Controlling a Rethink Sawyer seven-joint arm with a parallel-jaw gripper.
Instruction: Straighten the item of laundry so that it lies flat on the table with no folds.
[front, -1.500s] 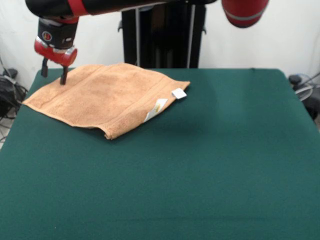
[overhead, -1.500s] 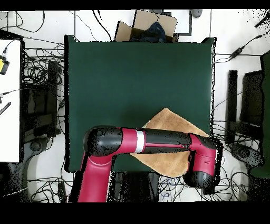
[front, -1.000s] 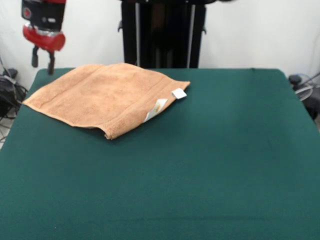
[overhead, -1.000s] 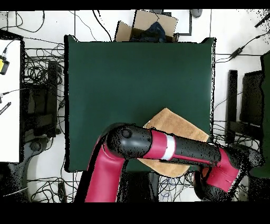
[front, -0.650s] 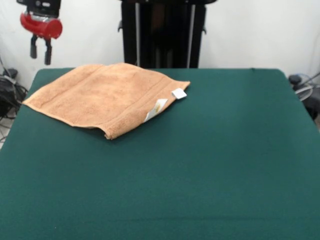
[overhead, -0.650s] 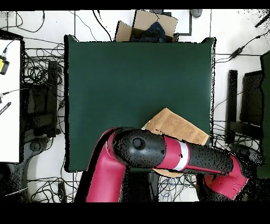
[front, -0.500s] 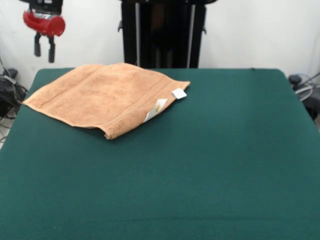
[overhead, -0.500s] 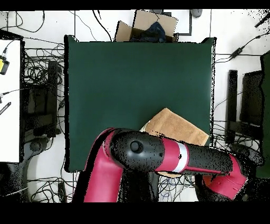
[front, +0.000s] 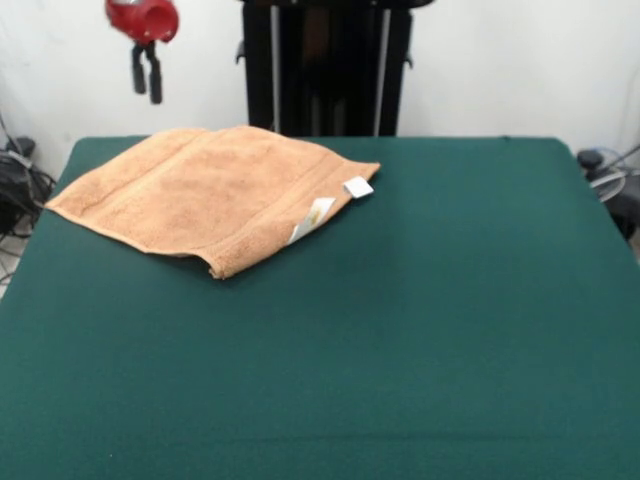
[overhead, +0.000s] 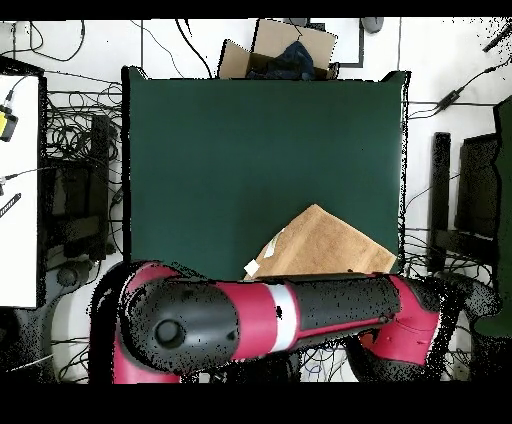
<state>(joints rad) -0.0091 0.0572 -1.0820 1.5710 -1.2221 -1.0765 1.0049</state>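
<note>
High above the towel's (front: 210, 195) back edge, the empty pincer (front: 147, 72) has lifted off and drifted sideways, fingers nearly together; the towel lies doubled over at the tabletop's (front: 420, 330) corner, not yet unfolded.

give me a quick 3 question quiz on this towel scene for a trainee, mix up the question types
1. True or false: the gripper is holding the towel.
2. Multiple choice: where on the table does the towel lie in the front view? A) far left part B) centre C) near right corner
3. Short answer: what small white thing shows at the towel's right-hand edge in the front view?

Key
1. False: it hangs above the towel's far edge, clear of the cloth, holding nothing.
2. A
3. A care tag, beside a second label along the same edge.
</note>
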